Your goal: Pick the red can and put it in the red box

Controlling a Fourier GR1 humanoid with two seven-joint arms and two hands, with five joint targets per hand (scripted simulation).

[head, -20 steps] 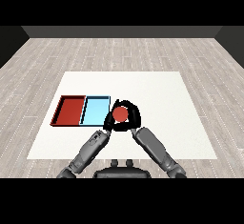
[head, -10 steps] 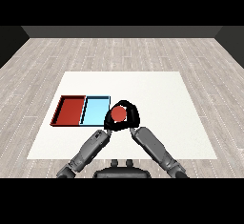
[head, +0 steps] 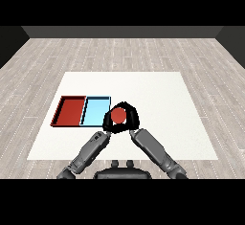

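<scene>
The red can (head: 118, 116) is held just right of the light blue tray (head: 94, 111), near its lower right corner. My right hand (head: 134, 119) curls round the can from the right and over its top. My left hand (head: 107, 123) is pressed close against the can's left side, and its black shape merges with the right hand's. The red tray (head: 71, 111) lies left of the blue one with nothing in it.
The two trays sit side by side on the left half of the white table (head: 158, 99). Both grey forearms come in from the lower corners and meet at the can. Grey wooden floor surrounds the table.
The can and the hands round it have shifted slightly to the left, toward the blue tray. The trays have not moved.
</scene>
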